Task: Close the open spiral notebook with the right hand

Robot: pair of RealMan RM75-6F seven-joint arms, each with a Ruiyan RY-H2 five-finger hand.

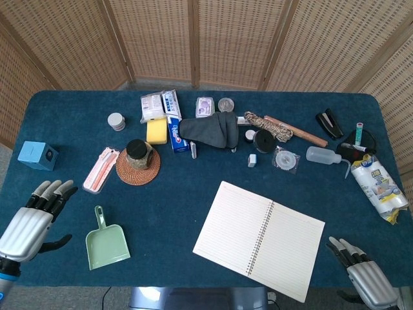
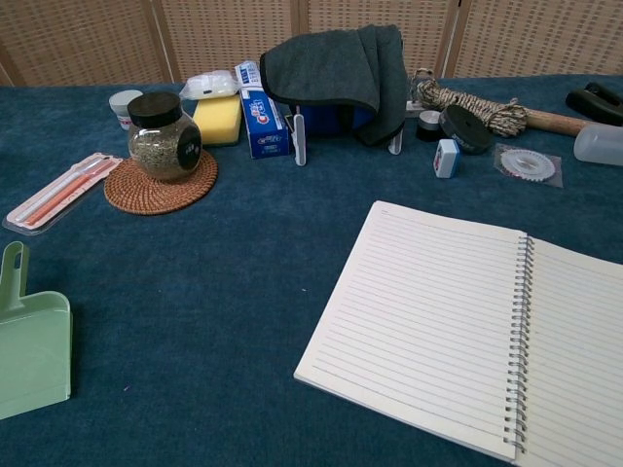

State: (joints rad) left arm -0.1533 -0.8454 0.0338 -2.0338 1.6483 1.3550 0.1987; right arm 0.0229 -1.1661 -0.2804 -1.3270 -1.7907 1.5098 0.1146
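Notebook [image 1: 259, 239] first, since it lies nearest: the open spiral notebook rests flat on the blue table [image 1: 193, 194] at the near edge, right of centre, both lined pages up and the wire spiral running down the middle. It looks light, its pages thin and floppy, likely to bend or slide on the cloth if pushed instead of lifted. The best hold is probably the free outer edge of the right page: slip fingertips under it, lift, and swing it over the spiral onto the left page. A stiffer cover beneath would help, but none shows clearly.

The right hand [image 1: 361, 278] sits just off the notebook's near right corner, apart from it, fingers extended and somewhat spread, holding nothing. The left hand [image 1: 32, 216] hovers over the near left edge, fingers apart and empty, beside a green dustpan [image 1: 106, 242].

Farther back stand a jar [image 2: 164, 138] on a woven coaster [image 2: 161, 182], a yellow sponge [image 2: 216, 119], a dark cloth [image 2: 336, 68] and a coil of rope [image 2: 467, 102], all well apart from the notebook.
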